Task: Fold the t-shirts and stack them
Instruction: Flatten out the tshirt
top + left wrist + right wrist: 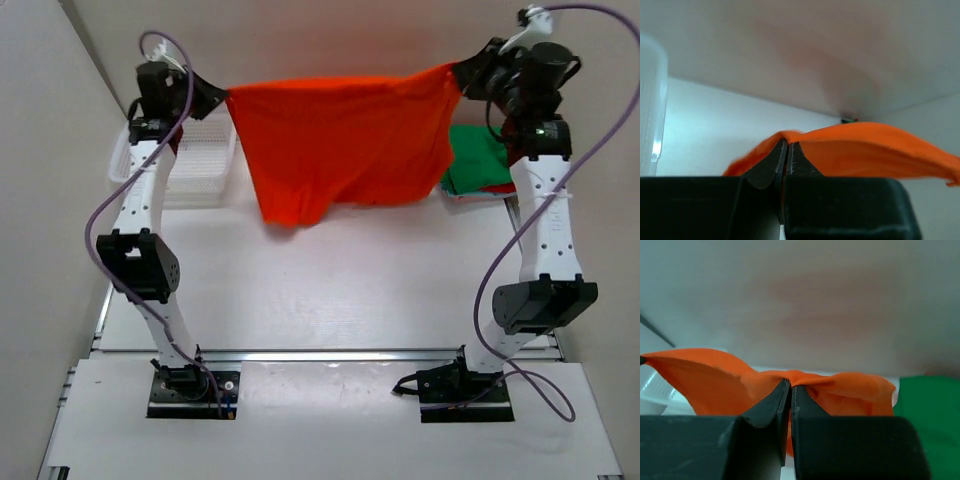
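The bright orange t-shirt [345, 145] hangs stretched in the air between my two grippers at the back of the table, its lower edge sagging toward the table. My left gripper [222, 93] is shut on its left corner; the cloth shows over the jaws in the left wrist view [865, 147]. My right gripper [462, 72] is shut on its right corner, seen in the right wrist view [805, 377]. The green t-shirt [482, 160] lies folded at the back right on top of the red t-shirt [490, 188], of which only an edge shows.
A white plastic mesh basket [200, 160] stands at the back left behind my left arm. Walls close in the table on the left and at the back. The green shirt also shows at the right in the right wrist view [930, 420].
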